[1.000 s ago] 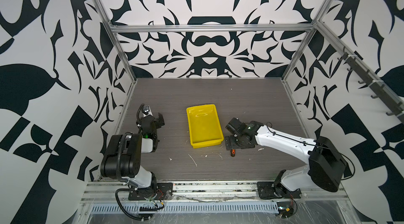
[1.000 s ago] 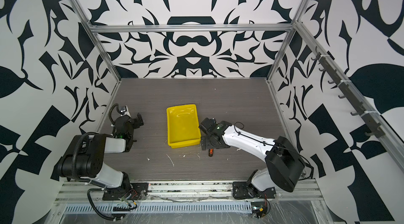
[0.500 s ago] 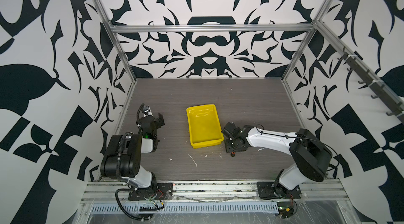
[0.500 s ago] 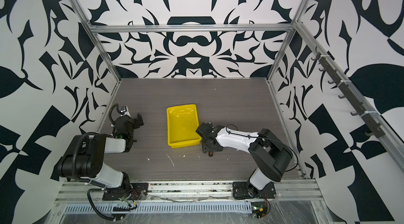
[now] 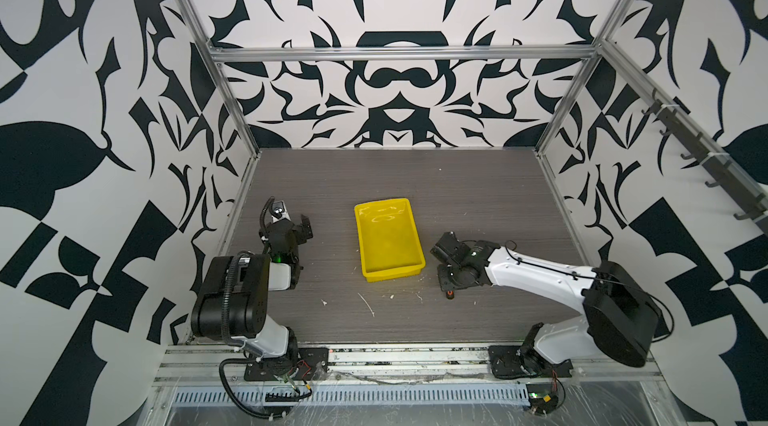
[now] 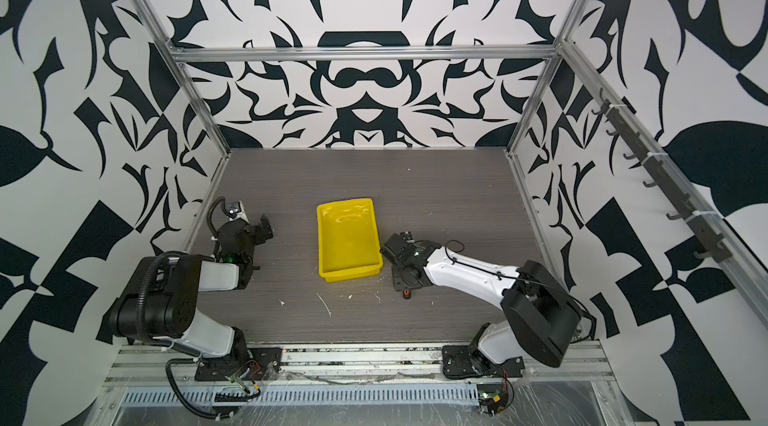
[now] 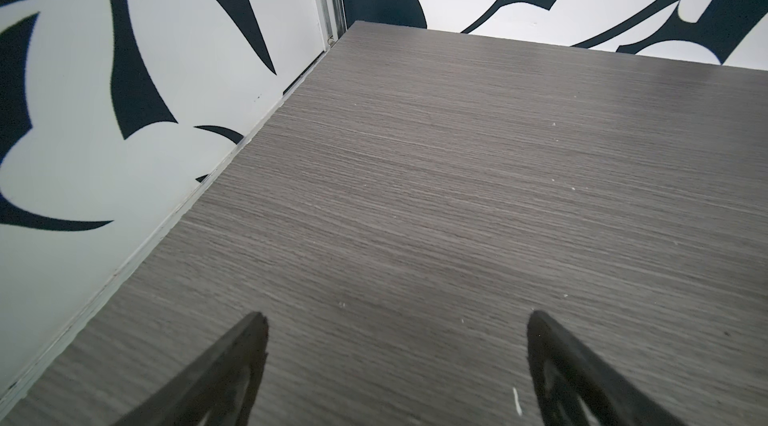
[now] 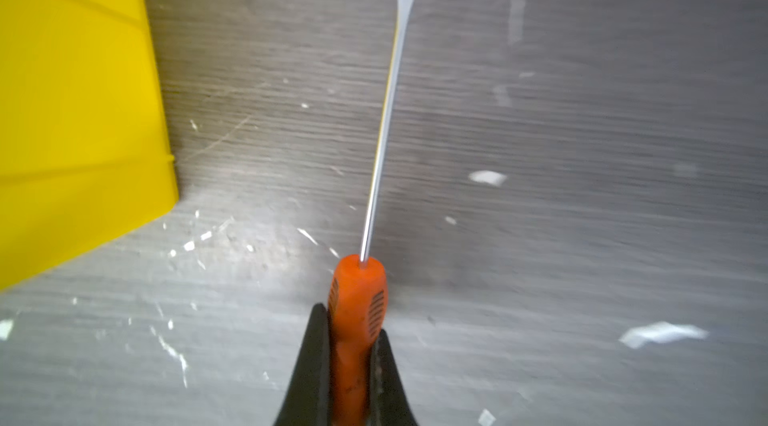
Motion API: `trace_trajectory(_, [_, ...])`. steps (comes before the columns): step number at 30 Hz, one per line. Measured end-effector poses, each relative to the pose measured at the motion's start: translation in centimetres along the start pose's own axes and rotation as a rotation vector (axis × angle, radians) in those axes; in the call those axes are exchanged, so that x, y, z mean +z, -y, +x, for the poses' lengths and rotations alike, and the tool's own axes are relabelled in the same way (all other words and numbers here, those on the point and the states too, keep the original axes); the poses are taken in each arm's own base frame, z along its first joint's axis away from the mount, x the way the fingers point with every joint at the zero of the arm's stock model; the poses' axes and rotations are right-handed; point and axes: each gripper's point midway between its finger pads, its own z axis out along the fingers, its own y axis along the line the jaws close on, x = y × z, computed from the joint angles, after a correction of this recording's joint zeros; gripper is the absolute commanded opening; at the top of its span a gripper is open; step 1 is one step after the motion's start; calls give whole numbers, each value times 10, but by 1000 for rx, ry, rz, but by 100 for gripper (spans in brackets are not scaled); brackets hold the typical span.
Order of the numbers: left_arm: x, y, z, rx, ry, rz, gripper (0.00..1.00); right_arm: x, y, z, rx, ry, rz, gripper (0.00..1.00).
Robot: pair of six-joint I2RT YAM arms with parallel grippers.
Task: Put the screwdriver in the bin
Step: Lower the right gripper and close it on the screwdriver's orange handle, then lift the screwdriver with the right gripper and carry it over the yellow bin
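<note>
**Screwdriver gripped at the handle; bin lies to the side of the fingers.**
The screwdriver [image 8: 358, 303] is clamped by its orange handle between the closed fingers [image 8: 309, 361] of the right gripper [image 8: 351, 320], and its shaft runs straight ahead past the fingertips. The bin [image 8: 75, 91] sits just beside them, off to one side of that axis. The left gripper [image 7: 395, 320] stands open and empty, on the bin's far side.

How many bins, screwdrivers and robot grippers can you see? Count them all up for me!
Bins: 1, the yellow bin
Screwdrivers: 1, the orange screwdriver
Robot grippers: 2, the left gripper and the right gripper
Total: 4
</note>
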Motion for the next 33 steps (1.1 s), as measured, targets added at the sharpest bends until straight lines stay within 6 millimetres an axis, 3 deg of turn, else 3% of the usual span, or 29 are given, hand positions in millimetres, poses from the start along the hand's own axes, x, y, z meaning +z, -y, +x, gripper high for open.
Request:
trace_trajectory(8, [0,0,0,0,0,0,99,-71,-11,-44,-48,120,-32,0])
trace_trajectory(12, [0,0,0,0,0,0,99,-114,-50,-93,-103,196,-113,0])
trace_trajectory(15, [0,0,0,0,0,0,99,-127,-89,-133,-153,245,-183,0])
trace_trajectory(18, [0,0,0,0,0,0,99,-113,-123,-158,-206,239,-219,0])
trace_trajectory(22, [0,0,0,0,0,0,99,-64,-154,-168,-272,176,-241,0])
trace_trajectory(26, [0,0,0,0,0,0,99,-20,-163,-157,-301,84,-250,0])
trace_trajectory(30, [0,0,0,0,0,0,99,7,-163,-145,-302,43,-267,1])
trace_trajectory(33, [0,0,0,0,0,0,99,17,-161,-139,-303,39,-271,13])
